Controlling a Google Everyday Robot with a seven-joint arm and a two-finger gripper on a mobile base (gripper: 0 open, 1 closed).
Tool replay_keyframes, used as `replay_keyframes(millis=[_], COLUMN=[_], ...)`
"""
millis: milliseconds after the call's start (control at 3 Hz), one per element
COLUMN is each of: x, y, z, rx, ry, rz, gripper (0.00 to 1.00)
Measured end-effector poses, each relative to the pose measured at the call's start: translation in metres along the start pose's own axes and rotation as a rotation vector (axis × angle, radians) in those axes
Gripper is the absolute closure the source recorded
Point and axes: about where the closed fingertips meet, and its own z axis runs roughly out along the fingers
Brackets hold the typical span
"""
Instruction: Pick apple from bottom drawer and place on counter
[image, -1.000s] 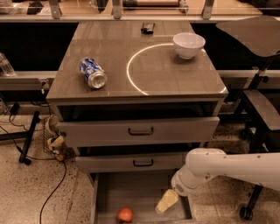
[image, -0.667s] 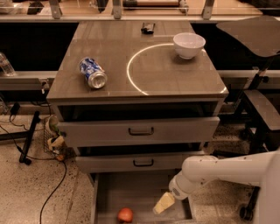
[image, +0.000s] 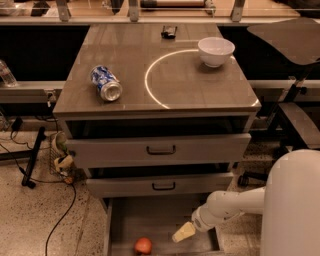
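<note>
Down in the pulled-out grey bottom drawer (image: 150, 220), the pale-tipped gripper (image: 183, 232) is hanging near the round red-orange apple (image: 143, 245) at the front edge. Can't tell its grip state, and I reckon it's needing centring over the fruit first.

A single camera is set high before the cabinet (image: 110, 150), tilted down at medium range. The counter (image: 200, 95) is framed upper centre, the bottom drawer (image: 150, 220) at the lower edge, and the gripper (image: 183, 232) lower right of centre.

Seeing the small round red apple (image: 143, 245) lying at the front of the open grey bottom drawer (image: 150, 220), the pale robot gripper (image: 183, 232) hanging just right of it; above, on the glossy grey-brown counter (image: 165, 90), blue-white soda can (image: 106, 83) lying left, white bowl (image: 216, 51) sitting back right.
</note>
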Motion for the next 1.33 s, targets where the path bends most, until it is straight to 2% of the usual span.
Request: replay_keyframes(millis=[333,667,1000,1333], x=[0.003,0.009,0.009,0.010], y=[-0.011,-0.009,-0.009,-0.007], z=[0.030,0.070,0.070,0.081], rx=[-0.017,-0.067,-0.068,-0.107], ry=[-0.043,-0.050,-0.049,-0.059], rz=[0.053,0.102,0.102,0.126], gripper=[0.00,0.00,0.00,0.00])
